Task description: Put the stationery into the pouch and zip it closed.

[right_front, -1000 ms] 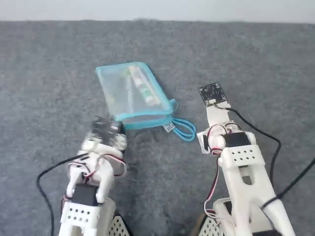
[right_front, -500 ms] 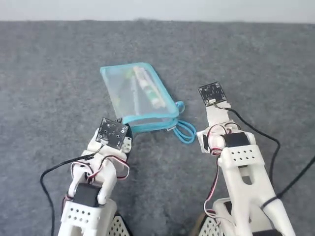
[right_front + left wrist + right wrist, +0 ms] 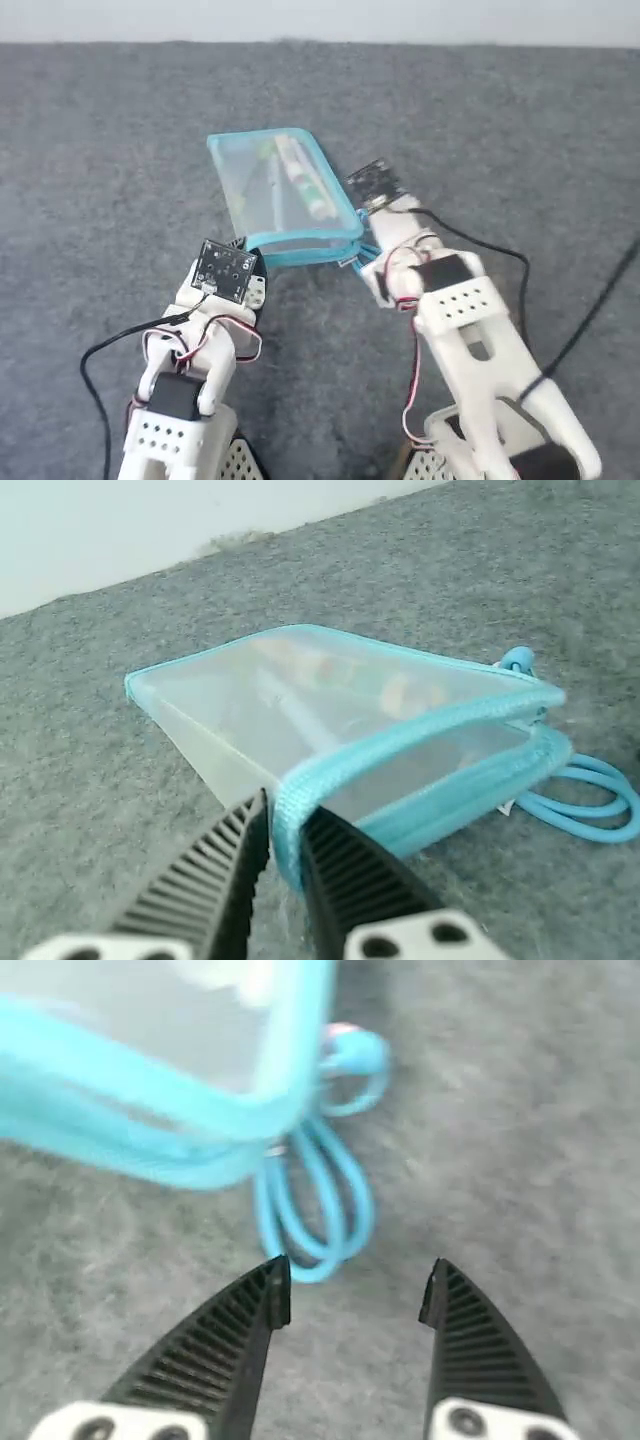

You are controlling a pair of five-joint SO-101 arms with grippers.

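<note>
A clear pouch (image 3: pixel 272 190) with teal trim lies on the grey mat, with pens (image 3: pixel 298 178) lying inside it. Its teal cord loop (image 3: pixel 318 1210) trails from the corner nearest the right arm. My left gripper (image 3: pixel 283 845) is shut on the trim at the pouch's (image 3: pixel 330 710) near corner, below the left wrist board (image 3: pixel 228 272). My right gripper (image 3: pixel 355 1295) is open and low over the mat, with the end of the cord loop just ahead of its fingertips, untouched. The right arm (image 3: pixel 440 295) covers most of the loop (image 3: pixel 357 258) in the high view.
Grey carpet-like mat (image 3: pixel 520 130) covers the table, ending at a pale wall strip at the back. Black cables (image 3: pixel 100 350) run beside both arm bases. Open mat lies to the left, right and behind the pouch.
My left gripper stayed shut at the pouch's near corner; the pouch slid slightly right. The right arm swung left and forward to the cord loop.
</note>
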